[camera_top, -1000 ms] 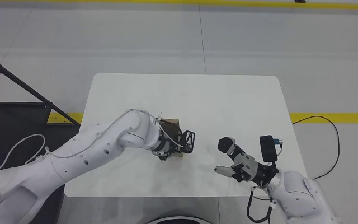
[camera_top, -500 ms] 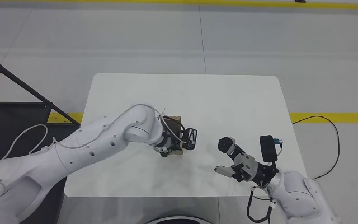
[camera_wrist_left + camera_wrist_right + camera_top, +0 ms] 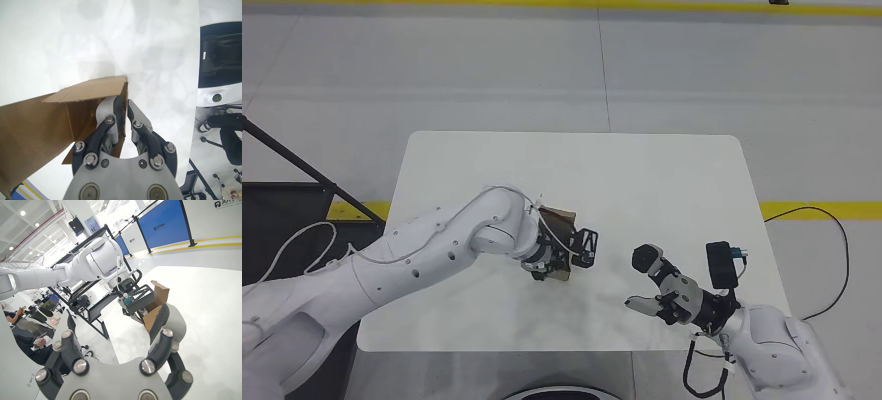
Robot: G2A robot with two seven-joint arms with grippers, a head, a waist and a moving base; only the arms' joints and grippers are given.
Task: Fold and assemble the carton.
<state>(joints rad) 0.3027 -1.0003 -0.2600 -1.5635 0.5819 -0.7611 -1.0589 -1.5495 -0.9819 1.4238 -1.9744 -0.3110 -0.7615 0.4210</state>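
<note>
A small brown cardboard carton (image 3: 558, 232) stands near the middle of the white table (image 3: 662, 180), partly opened with flaps up. My left gripper (image 3: 124, 106) is slightly open around one carton wall (image 3: 123, 98), one finger inside and one outside. In the right wrist view the carton (image 3: 157, 298) shows beyond the left wrist, its flaps raised. My right gripper (image 3: 644, 282) sits over the table's near right part, well apart from the carton, open with nothing between its fingers (image 3: 160, 321).
A black frame stand (image 3: 292, 165) lies off the table's left side. A yellow floor line (image 3: 817, 210) runs past the right edge. The far half of the table is bare white surface.
The left arm has shifted slightly to the right with the carton, which has tilted and turned a little. The right arm has stayed put.
</note>
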